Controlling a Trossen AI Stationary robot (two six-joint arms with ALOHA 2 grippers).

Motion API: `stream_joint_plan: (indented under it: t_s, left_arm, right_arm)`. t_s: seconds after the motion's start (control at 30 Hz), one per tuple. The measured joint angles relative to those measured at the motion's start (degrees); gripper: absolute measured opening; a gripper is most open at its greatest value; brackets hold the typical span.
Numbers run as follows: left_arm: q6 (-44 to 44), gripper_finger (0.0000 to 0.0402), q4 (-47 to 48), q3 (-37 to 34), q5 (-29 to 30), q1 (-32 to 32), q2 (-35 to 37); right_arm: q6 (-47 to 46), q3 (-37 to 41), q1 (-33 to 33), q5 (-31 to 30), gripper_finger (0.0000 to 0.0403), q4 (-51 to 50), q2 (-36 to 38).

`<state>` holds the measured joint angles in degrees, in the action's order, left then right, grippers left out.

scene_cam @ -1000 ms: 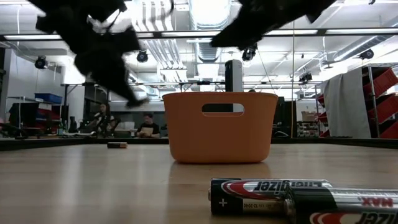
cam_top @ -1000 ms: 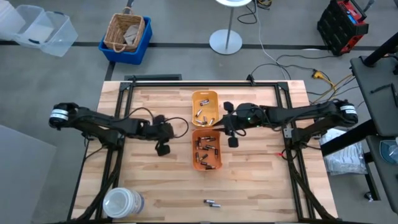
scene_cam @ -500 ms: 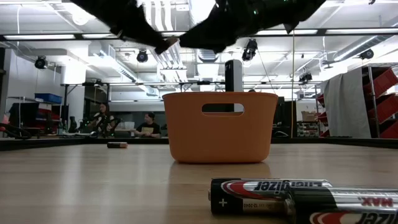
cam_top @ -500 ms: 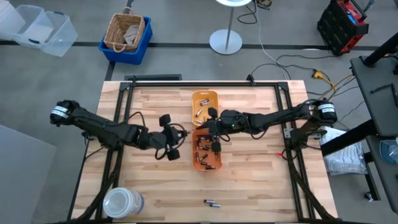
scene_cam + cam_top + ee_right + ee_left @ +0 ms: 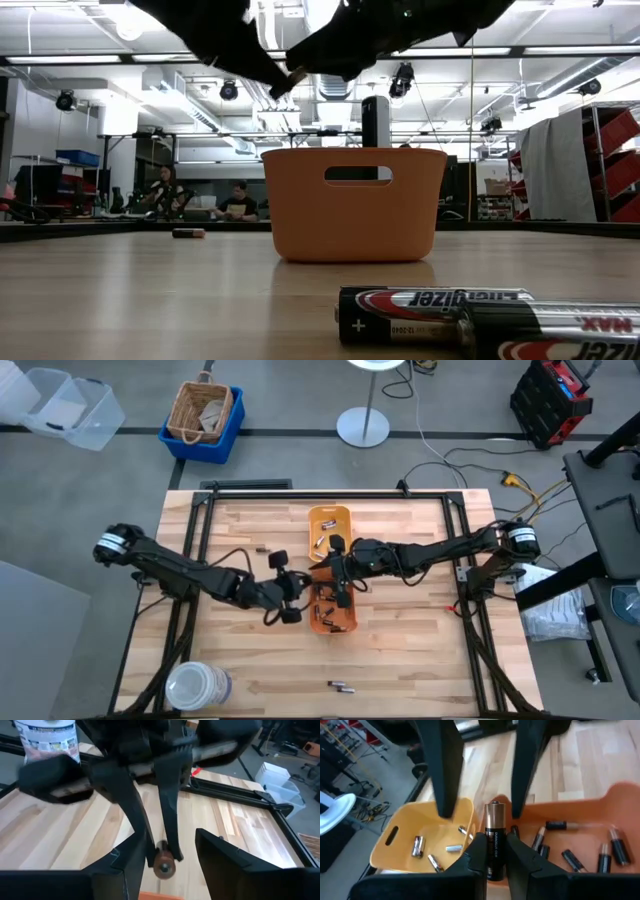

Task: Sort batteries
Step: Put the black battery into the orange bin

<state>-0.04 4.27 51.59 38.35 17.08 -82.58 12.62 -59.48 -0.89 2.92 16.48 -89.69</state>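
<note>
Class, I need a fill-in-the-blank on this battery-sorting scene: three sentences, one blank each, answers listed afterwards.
1. The left gripper is shut on a ____.
2. The right gripper hovers with its fingers ____.
3. Three loose batteries lie on the ____, apart from the orange tray and the yellow tray.

Missing words: battery; open; table

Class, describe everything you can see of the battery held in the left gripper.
The battery is a small cylinder with a copper-coloured top, a black body with faint lettering and a silver end cap. It stands upright in the left wrist view, pinched between the left gripper's two dark fingers. It hangs above the orange tray, next to the yellow tray, touching only the fingers.
</note>
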Motion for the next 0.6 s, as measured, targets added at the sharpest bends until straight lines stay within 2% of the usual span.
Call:
stream_joint_plan:
  t_s: [0.6]
  left_arm:
    - [1.1, 0.0021, 0.3, 1.3, 1.7, 0.4, 0.0]
  right_arm:
    - [0.7, 0.1, 0.0, 0.0, 0.0120, -2.5, 0.0]
